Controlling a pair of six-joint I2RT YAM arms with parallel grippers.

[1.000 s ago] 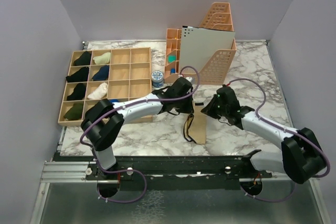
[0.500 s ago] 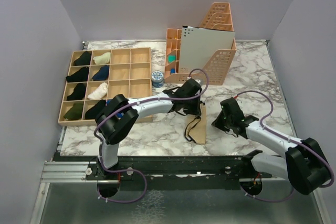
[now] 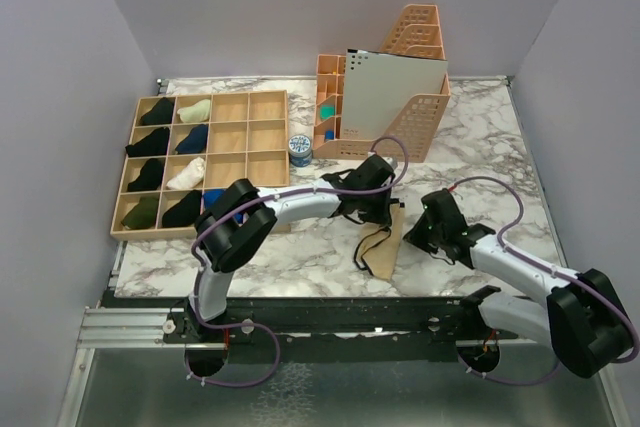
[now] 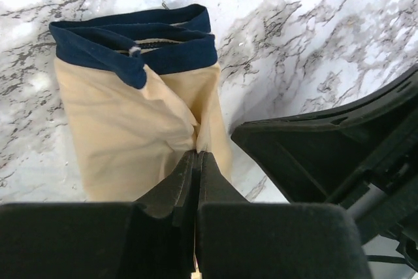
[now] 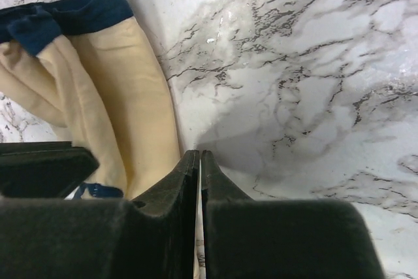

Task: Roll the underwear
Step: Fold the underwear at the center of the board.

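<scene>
The underwear (image 3: 384,250) lies on the marble worktop (image 3: 500,137), at about six o'clock from the peach file holders (image 3: 400,97). It is folded lengthwise into a narrow tan strip. Its navy waistband (image 4: 137,37) is at the one o'clock end and the other end points to seven o'clock.

The left claw (image 4: 197,155) sits at the waistband end with its jaws pressed together, and it looks to be pinching a crease of the tan cloth. The right claw (image 5: 198,155) is at three o'clock of the strip, tips down near the marble just beside the cloth edge. Its jaws are closed with nothing visible between them.

I'd say only the preparatory fold is done. No turn of a roll shows anywhere along the strip, so the rolling itself is all left to do, from one end to the other.
</scene>
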